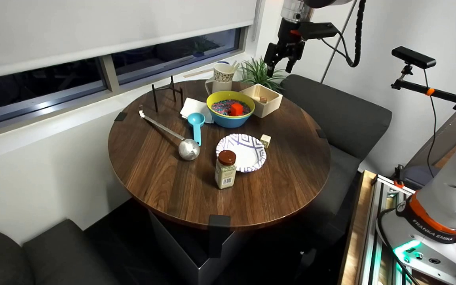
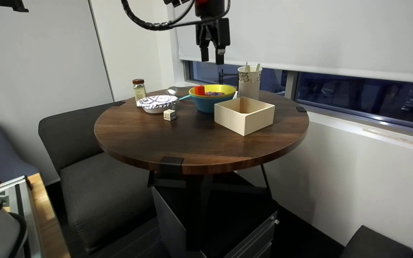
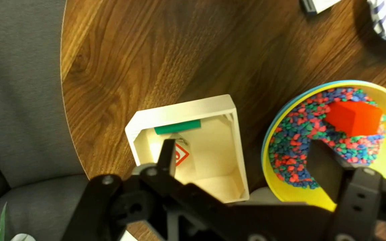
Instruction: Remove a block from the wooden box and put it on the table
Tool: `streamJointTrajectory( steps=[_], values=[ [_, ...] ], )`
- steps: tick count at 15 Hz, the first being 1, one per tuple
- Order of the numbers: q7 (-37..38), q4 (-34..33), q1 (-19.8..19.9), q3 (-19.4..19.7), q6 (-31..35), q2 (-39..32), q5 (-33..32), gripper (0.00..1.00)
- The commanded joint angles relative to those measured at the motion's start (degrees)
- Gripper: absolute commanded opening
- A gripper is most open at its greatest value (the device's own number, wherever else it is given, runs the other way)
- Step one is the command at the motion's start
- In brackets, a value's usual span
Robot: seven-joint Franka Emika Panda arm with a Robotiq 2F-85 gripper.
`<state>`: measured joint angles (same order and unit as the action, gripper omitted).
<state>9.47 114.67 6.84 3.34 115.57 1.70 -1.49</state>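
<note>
At the left of the round counter [image 1: 164, 178], as seen in an exterior view, a metal ladle [image 1: 189, 149] is laid, and a dark stand [image 1: 155, 98] is placed behind it. Next, a blue scoop [image 1: 197, 132] is set near a white napkin [image 1: 190, 106]. A patterned cup [image 1: 223, 76], with sticks [image 1: 234, 66] in it, is placed behind a yellow bowl [image 1: 228, 95], which is nested in a blue bowl [image 1: 230, 122]. A red block [image 1: 236, 109] is rested on the coloured bits [image 3: 295, 150] in the yellow bowl. Nearer the camera, a brown-capped jar [image 1: 225, 175] is stood upright beside a paper bowl [image 1: 246, 154]; whether they touch cannot be told. Right of the paper bowl, a small cube [image 1: 265, 140] is set down. Farther back, the wooden box [image 1: 271, 107] is placed beside the nested bowls, and a block [image 1: 263, 99] is seen inside it. Rightmost, the end effector [image 1: 280, 69] is held well above the counter, its fingers spread wide, with nothing gripped between them.
</note>
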Motion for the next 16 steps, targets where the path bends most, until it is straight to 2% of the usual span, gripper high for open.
streamJointTrajectory(
  steps=[1, 3, 4, 7, 14, 16],
  values=[
    [-1.71, -5.62, 0.21, 1.82, -0.63, -6.71, 0.07, 1.0],
    [-1.18, -7.47, 0.34, 2.58, -0.16, -9.18, 0.39, 1.0],
    [-0.79, -4.69, -0.12, 2.46, -0.08, -6.22, 0.08, 1.0],
    [-0.81, -6.74, 0.04, 2.89, -0.1, -8.69, 0.11, 1.0],
    [-0.81, -7.15, 0.02, 2.88, -0.1, -8.88, 0.11, 1.0],
    [-2.9, -8.72, 0.44, 2.89, -0.45, -10.84, 1.56, 1.0]
  ],
)
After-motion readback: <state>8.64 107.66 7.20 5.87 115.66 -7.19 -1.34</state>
